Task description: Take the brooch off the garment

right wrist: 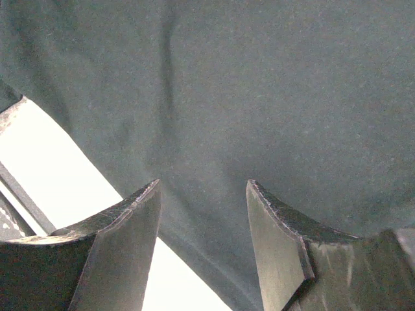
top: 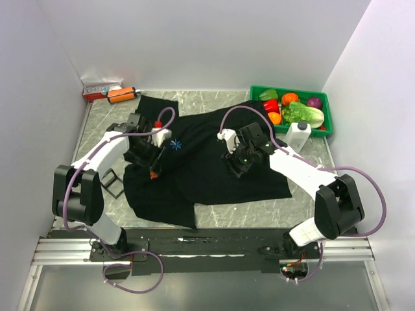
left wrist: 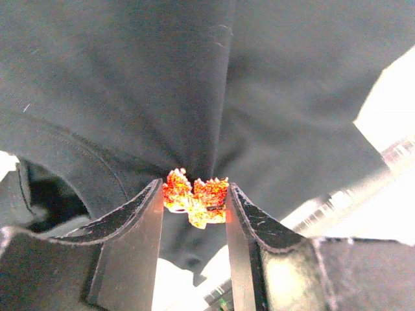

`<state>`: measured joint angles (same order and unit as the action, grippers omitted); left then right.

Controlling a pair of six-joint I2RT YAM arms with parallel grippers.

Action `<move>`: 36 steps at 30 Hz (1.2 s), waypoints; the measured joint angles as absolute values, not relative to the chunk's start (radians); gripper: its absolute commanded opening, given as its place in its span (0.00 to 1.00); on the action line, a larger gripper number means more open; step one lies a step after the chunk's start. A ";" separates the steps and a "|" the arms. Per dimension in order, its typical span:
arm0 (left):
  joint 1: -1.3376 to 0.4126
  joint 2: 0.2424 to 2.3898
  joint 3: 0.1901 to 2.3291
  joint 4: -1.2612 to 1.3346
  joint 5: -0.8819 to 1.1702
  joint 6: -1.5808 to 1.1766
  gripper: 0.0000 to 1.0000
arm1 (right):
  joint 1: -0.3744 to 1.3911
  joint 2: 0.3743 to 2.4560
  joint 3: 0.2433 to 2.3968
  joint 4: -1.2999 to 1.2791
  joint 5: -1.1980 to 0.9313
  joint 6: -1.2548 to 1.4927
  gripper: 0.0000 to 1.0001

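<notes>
The black garment [top: 207, 162] lies spread across the table, with a small blue starburst mark [top: 176, 146] on it. My left gripper [top: 154, 168] is at the garment's left part, shut on the tiny orange brooch [top: 153, 173]. In the left wrist view the brooch [left wrist: 194, 197] spans the gap between the fingertips [left wrist: 152, 201], and the cloth [left wrist: 214, 97] puckers in folds toward it. My right gripper [top: 237, 167] stands open over the middle of the garment. The right wrist view has plain black cloth [right wrist: 259, 97] between its fingertips [right wrist: 139, 214].
A green bin [top: 327, 113] of toy vegetables sits at the back right, with a white bottle [top: 298, 136] in front of it. An orange cylinder with a black cap [top: 121, 94] and a red-and-white box [top: 100, 89] lie at the back left. A black wire stand [top: 113, 183] is by the left arm.
</notes>
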<state>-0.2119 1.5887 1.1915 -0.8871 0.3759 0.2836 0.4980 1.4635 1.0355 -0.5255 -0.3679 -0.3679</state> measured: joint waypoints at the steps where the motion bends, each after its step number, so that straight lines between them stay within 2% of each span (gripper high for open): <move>1: -0.218 1.592 1.192 -0.913 0.400 0.297 0.01 | 0.498 1.464 1.036 -0.528 -0.369 -0.368 0.62; 5: -0.248 1.666 1.226 -1.061 0.596 0.393 0.09 | 0.500 1.464 1.036 -0.539 -0.383 -0.365 0.62; 8: -0.257 1.745 1.260 -1.121 0.727 0.456 0.28 | 0.505 1.464 1.036 -0.543 -0.390 -0.363 0.62; 10: -0.258 1.815 1.276 -1.130 0.796 0.482 0.34 | 0.511 1.464 1.036 -0.545 -0.396 -0.362 0.62; 14: -0.249 1.913 1.286 -1.095 0.800 0.486 0.46 | 0.517 1.469 1.036 -0.544 -0.406 -0.356 0.62; 16: -0.236 1.937 1.299 -1.078 0.785 0.484 0.49 | 0.521 1.479 1.039 -0.543 -0.410 -0.354 0.62; 19: -0.199 1.940 1.332 -1.045 0.769 0.480 0.62 | 0.524 1.489 1.042 -0.539 -0.410 -0.350 0.62; 25: -0.146 1.826 1.288 -0.957 0.769 0.472 0.65 | 0.530 1.490 1.042 -0.535 -0.410 -0.348 0.62; 36: -0.211 1.375 0.984 -0.763 0.651 0.483 0.62 | 0.532 1.490 1.042 -0.523 -0.412 -0.344 0.62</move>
<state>-0.2111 1.3754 0.9840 -0.7628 0.6514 0.4828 0.5316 1.4899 1.0416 -0.5232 -0.4122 -0.3435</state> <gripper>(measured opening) 0.624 0.622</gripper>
